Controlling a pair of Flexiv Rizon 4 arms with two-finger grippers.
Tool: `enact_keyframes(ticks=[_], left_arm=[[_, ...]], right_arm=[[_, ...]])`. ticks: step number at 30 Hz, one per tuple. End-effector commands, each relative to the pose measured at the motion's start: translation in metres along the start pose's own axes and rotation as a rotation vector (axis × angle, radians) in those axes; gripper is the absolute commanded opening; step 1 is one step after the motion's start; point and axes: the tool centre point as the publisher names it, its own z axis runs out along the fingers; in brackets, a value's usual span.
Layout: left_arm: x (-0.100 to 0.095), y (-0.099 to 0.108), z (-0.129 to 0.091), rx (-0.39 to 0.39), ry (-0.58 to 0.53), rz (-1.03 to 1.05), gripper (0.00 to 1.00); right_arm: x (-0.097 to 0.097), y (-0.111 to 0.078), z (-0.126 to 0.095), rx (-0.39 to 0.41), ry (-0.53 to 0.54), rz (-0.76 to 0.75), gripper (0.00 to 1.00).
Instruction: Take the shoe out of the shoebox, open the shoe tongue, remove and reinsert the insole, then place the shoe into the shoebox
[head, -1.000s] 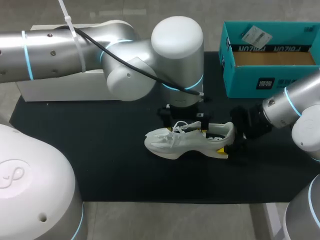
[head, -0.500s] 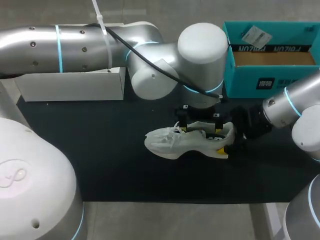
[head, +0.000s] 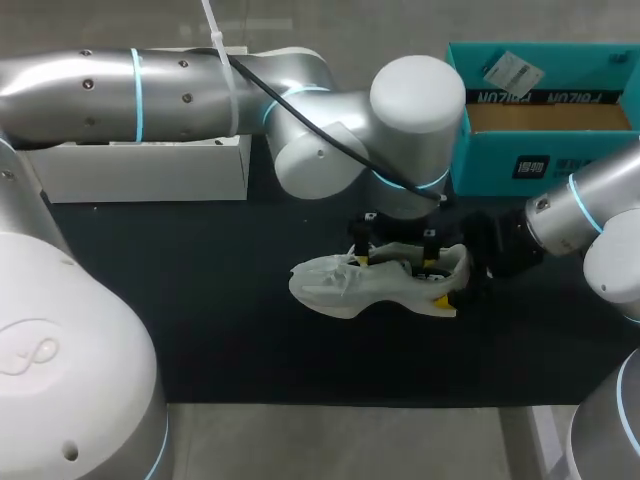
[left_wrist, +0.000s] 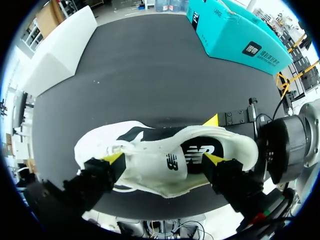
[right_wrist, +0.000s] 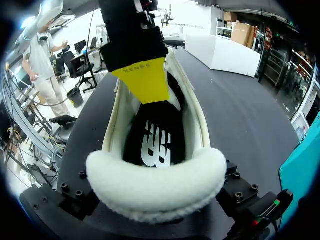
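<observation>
A white shoe (head: 340, 285) lies on its sole on the black mat (head: 200, 330), toe to the left. My right gripper (head: 455, 285) is shut on its heel, one yellow tip on each side. In the right wrist view the padded heel collar (right_wrist: 155, 185) fills the space between the right gripper (right_wrist: 156, 200) fingers. My left gripper (head: 395, 255) hangs over the shoe's mouth, open wide. In the left wrist view the left gripper (left_wrist: 164, 160) has one tip by the laces and the other on the black insole (left_wrist: 197, 152), with the tongue (left_wrist: 150, 172) between them.
The open teal shoebox (head: 540, 165) stands at the back right, close behind my right arm. A white box (head: 140, 170) sits at the back left under my left arm. Bare mat lies in front of and left of the shoe.
My left arm has swung to the right and lowered, bringing its gripper from above the laces down over the tongue and mouth. The right gripper and the shoe have stayed put.
</observation>
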Motion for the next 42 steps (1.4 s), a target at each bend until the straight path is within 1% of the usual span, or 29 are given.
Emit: enact_keyframes(ticks=[1, 6, 7, 13, 20, 27, 29, 34, 37, 42], left_arm=[[0.005, 0.0, 0.008, -0.005, -0.022, 0.006, 1.0], [0.003, 0.001, 0.013, -0.006, -0.048, 0.013, 1.0], [0.0, 0.001, 0.013, 0.004, -0.091, 0.022, 1.0], [-0.006, 0.002, 0.015, 0.036, -0.168, 0.028, 1.0], [-0.013, 0.005, 0.014, 0.032, -0.182, 0.024, 1.0], [-0.018, 0.007, 0.005, 0.02, -0.171, 0.019, 1.0], [-0.02, 0.007, 0.001, 0.001, -0.144, 0.012, 1.0], [-0.02, 0.005, -0.009, -0.002, -0.174, 0.023, 1.0], [-0.019, 0.003, -0.015, 0.008, -0.197, 0.015, 1.0], [-0.02, 0.0, -0.023, 0.018, -0.184, -0.003, 1.0]], right_arm=[[-0.002, -0.001, 0.005, 0.003, -0.002, 0.0, 0.0], [-0.002, -0.001, 0.005, 0.003, -0.002, 0.0, 0.0], [-0.002, -0.001, 0.005, 0.003, -0.002, 0.0, 0.0], [-0.002, -0.001, 0.005, 0.003, -0.002, 0.0, 0.0], [-0.002, -0.001, 0.005, 0.003, -0.002, 0.0, 0.0], [-0.002, -0.001, 0.005, 0.003, -0.002, 0.0, 0.0], [-0.002, -0.001, 0.005, 0.003, -0.002, 0.0, 0.0], [-0.002, -0.001, 0.005, 0.003, -0.002, 0.0, 0.0], [-0.002, -0.001, 0.005, 0.003, -0.002, 0.0, 0.0], [-0.002, -0.001, 0.005, 0.003, -0.002, 0.0, 0.0]])
